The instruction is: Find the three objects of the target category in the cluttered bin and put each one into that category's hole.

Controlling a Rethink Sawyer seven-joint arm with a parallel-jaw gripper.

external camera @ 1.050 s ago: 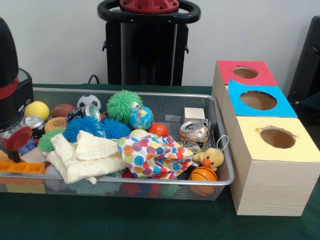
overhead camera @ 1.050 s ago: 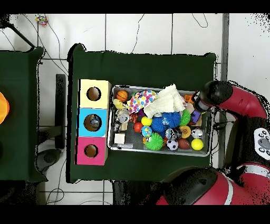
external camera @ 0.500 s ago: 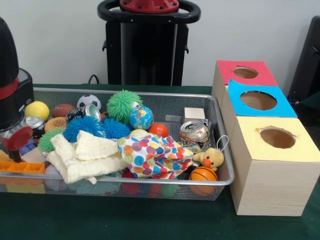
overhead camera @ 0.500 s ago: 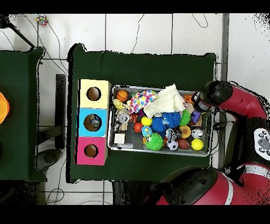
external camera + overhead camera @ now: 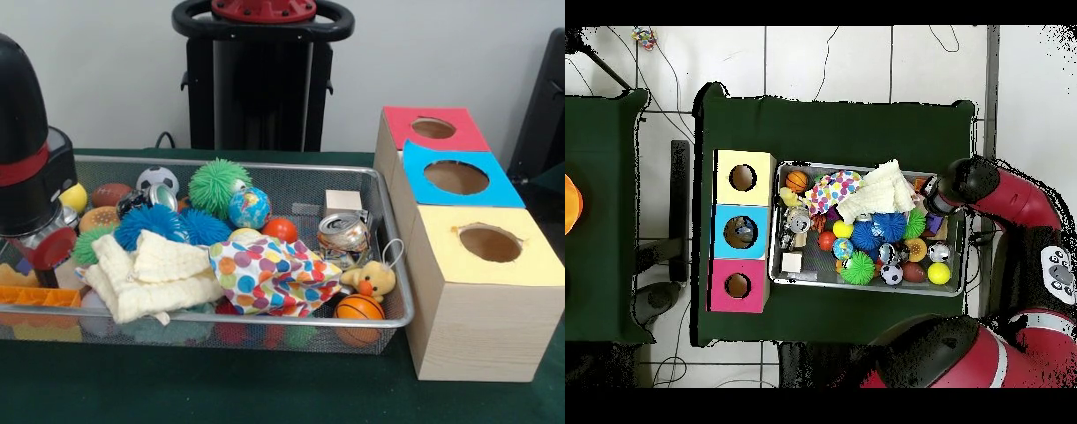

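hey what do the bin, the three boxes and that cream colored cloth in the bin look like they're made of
The bin looks like silver metal wire mesh: you can see through its walls. The boxes look like pale wood with visible grain, topped red, blue and yellow. The cream cloth looks like soft crinkled cotton, possibly muslin.

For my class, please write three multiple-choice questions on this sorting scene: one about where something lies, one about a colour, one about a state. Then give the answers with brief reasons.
1. Where does the small orange basketball lie in the wire mesh bin?
A. the corner nearest the yellow-topped wooden box
B. beside the soccer ball
C. outside the bin

2. Which colour tops the middle box?
A. green
B. blue
C. white

3. How is the polka-dot cloth?
A. folded square
B. hanging over the rim
C. crumpled on the toys

Answers: A, it sits by that box; B, blue lies between red and yellow; C, it lies rumpled.
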